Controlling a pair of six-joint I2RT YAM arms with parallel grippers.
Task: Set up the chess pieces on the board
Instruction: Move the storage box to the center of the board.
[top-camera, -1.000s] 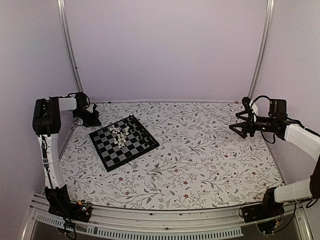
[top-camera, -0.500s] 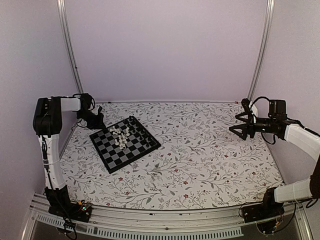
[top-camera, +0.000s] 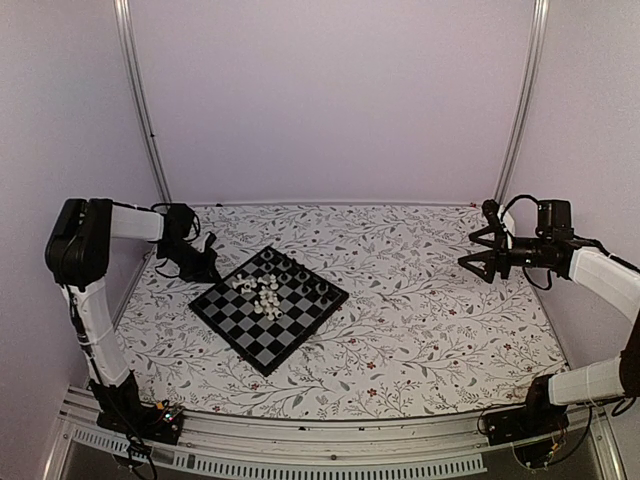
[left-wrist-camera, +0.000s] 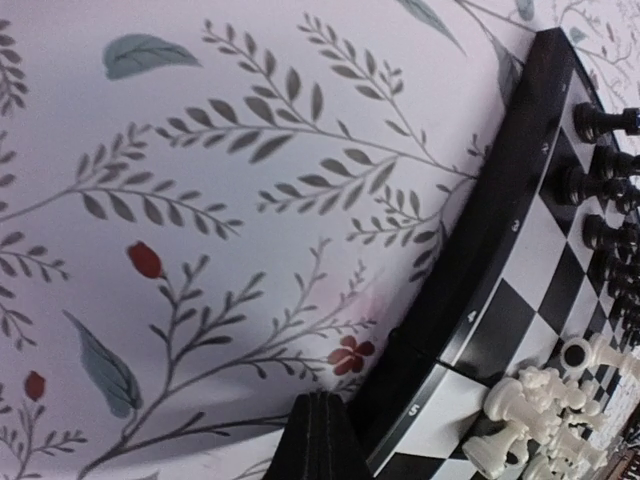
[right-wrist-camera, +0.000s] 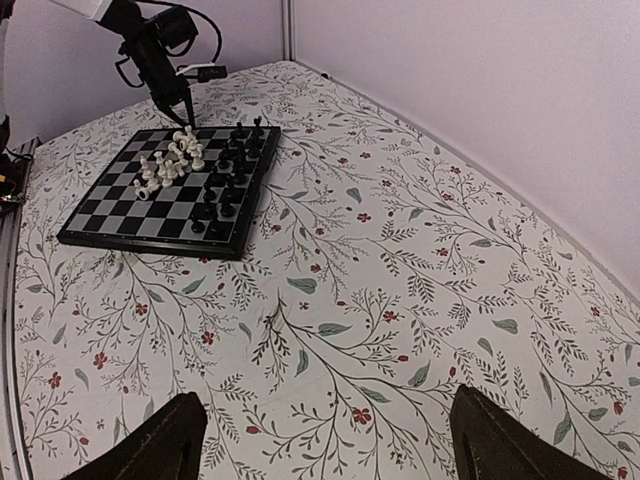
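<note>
starting only — white chess pieces (top-camera: 268, 292) clumped on board (top-camera: 250, 335), only black ranks formed; left gripper (top-camera: 208, 268) pinched closed, right gripper (top-camera: 468, 250) spread wide.

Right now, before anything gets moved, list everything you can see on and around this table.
board: one, black and white-grey checks, left of centre.
white chess pieces: bunched, uncountable, cream, mid-board.
black chess pieces: several, black, along the board's far right edge.
tablecloth: one, white with leaf print, spread under the board.
frame posts: two, metal, back corners.
left gripper: one, black, shut, by the board's far left edge.
right gripper: one, black, open, in the air at right.
</note>
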